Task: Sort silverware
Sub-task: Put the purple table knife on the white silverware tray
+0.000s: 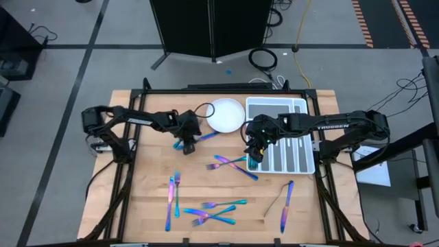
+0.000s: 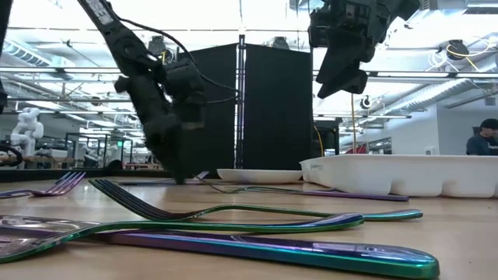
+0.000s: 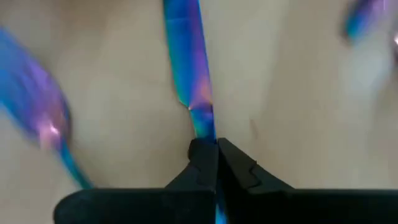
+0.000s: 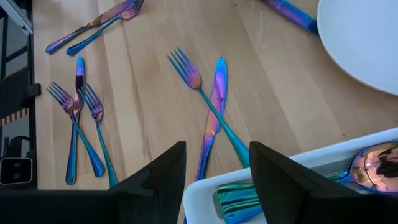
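Holding spoons and other silverware, the cutlery tray [image 1: 306, 104] sits under the spread right tool [image 1: 254, 155]; left tool [image 1: 186, 145] pinches a knife [image 3: 189, 68].

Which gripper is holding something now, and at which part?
The left gripper grips a knife on its handle; the right gripper holds nothing.

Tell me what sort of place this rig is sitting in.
Probably an industrial robotics lab or workshop: exposed ceiling beams and ducts, striped floor tape, loose cables on a grey floor, and a white humanoid figure in the background.
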